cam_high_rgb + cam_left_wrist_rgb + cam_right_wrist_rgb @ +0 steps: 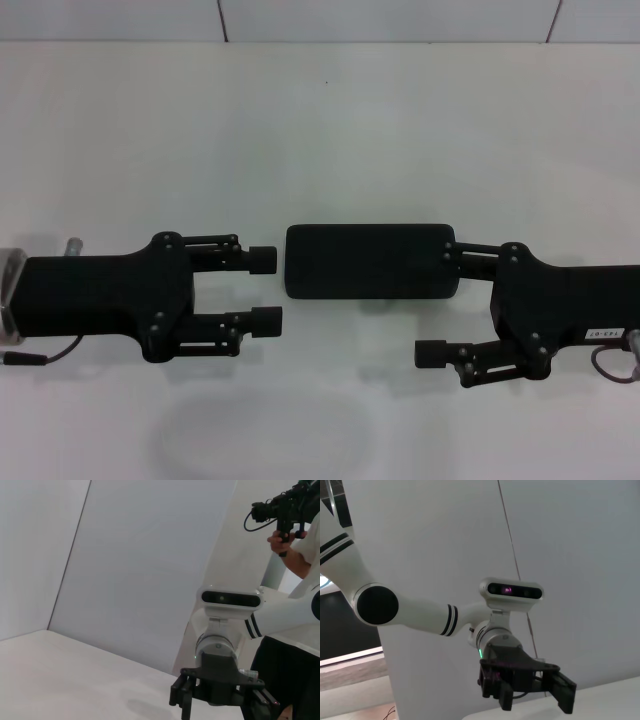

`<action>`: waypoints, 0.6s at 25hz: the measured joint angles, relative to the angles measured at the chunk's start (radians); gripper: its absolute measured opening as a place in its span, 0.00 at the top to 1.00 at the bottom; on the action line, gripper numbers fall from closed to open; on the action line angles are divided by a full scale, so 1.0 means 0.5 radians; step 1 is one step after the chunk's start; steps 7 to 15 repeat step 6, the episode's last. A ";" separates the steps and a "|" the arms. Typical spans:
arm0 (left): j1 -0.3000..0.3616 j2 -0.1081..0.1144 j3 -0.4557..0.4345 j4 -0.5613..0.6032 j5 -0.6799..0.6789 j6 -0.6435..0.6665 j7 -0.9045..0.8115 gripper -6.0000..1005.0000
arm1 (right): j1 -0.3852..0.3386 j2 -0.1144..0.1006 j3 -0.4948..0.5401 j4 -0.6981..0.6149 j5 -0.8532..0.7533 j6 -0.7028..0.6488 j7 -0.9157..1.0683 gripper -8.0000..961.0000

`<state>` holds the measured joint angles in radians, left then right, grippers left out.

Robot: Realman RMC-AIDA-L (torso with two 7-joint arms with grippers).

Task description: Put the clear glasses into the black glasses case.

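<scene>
Nearest the head camera, at the bottom edge of its view, there is only a soft, faint shadow on the white surface [330, 130]. I cannot make out the transparent glasses anywhere.

Farther back sits the matte black rectangular glasses case [370, 261] with rounded corners. Its lid is shut, long side facing me, between my two arms.

I cannot tell how far the task has come: the glasses are not in sight, the case is shut, and nothing is inside either tool.

My left tool [267, 290] hovers just beside the case's left end, its two padded fingers spread wide with a clear gap between them, gripping nothing and not touching the case.

My right tool [438, 300] is at the case's right end, also spread wide. Its far finger hovers well above the case's right end; its near finger hangs free in front of the case. It grips nothing.
</scene>
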<state>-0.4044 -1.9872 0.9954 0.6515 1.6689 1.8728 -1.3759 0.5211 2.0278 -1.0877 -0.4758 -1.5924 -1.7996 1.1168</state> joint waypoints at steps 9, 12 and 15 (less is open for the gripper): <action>0.015 -0.011 0.012 0.000 0.027 0.000 0.000 0.31 | 0.001 0.000 0.004 -0.007 0.004 0.001 -0.001 0.14; 0.015 -0.011 0.012 0.000 0.027 0.000 0.000 0.31 | 0.001 0.000 0.004 -0.007 0.004 0.001 -0.001 0.14; 0.015 -0.011 0.012 0.000 0.027 0.000 0.000 0.31 | 0.001 0.000 0.004 -0.007 0.004 0.001 -0.001 0.14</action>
